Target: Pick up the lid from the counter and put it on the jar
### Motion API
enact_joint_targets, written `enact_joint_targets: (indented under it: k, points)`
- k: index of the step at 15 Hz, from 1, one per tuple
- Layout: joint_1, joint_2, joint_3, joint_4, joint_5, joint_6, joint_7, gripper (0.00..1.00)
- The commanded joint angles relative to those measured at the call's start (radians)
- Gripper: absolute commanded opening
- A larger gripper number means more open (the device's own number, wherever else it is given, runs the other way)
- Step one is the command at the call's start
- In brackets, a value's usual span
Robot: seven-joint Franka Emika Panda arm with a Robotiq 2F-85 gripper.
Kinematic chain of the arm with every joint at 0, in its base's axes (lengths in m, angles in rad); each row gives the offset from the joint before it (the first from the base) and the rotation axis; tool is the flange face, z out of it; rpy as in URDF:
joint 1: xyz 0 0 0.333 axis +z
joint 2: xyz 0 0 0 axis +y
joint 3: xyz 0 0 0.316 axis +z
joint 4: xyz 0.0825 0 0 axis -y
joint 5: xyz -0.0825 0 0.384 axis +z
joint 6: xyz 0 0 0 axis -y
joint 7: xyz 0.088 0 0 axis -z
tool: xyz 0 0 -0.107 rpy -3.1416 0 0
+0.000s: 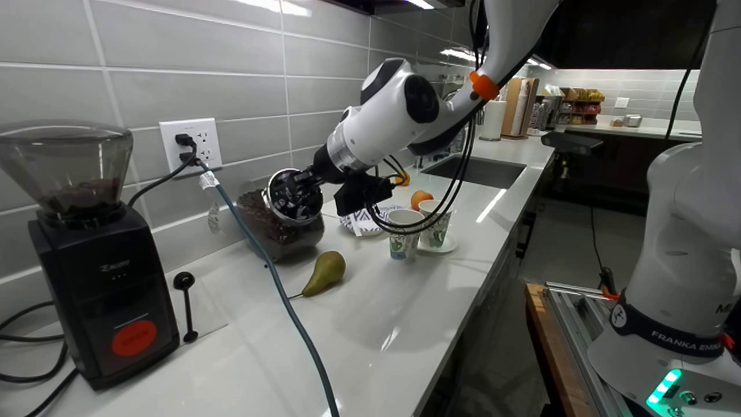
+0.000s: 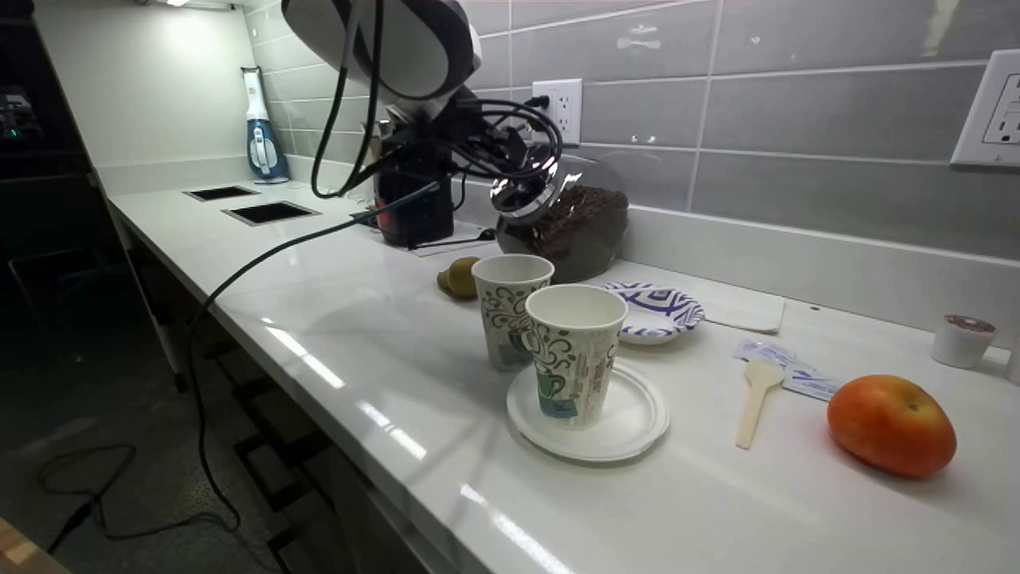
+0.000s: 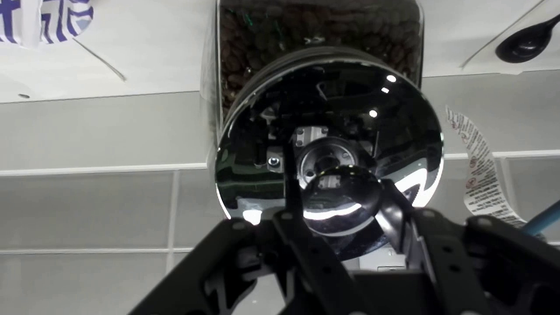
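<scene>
Gleaming mirror-dark, the silver-rimmed lid has its round knob clamped between the fingers.

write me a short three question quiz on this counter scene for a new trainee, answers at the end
1. Fill in the blank: the hand grips the lid by its ____.
2. True or false: the lid lies flat on the counter.
3. Count: how many paper cups stand on the plain white plate?

Key
1. Knob.
2. False; it is raised and tilted, at the jar.
3. One; the second cup stands just off the plate.
</scene>
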Motion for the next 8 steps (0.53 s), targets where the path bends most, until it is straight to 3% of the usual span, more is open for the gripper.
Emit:
enact_joint_targets:
  k: [1,8]
  points:
    - [-0.007,-0.01,-0.011,-0.007,0.02,0.006,-0.015,0.21]
    - [-0.007,0.004,-0.005,0.009,-0.037,0.012,0.035,0.21]
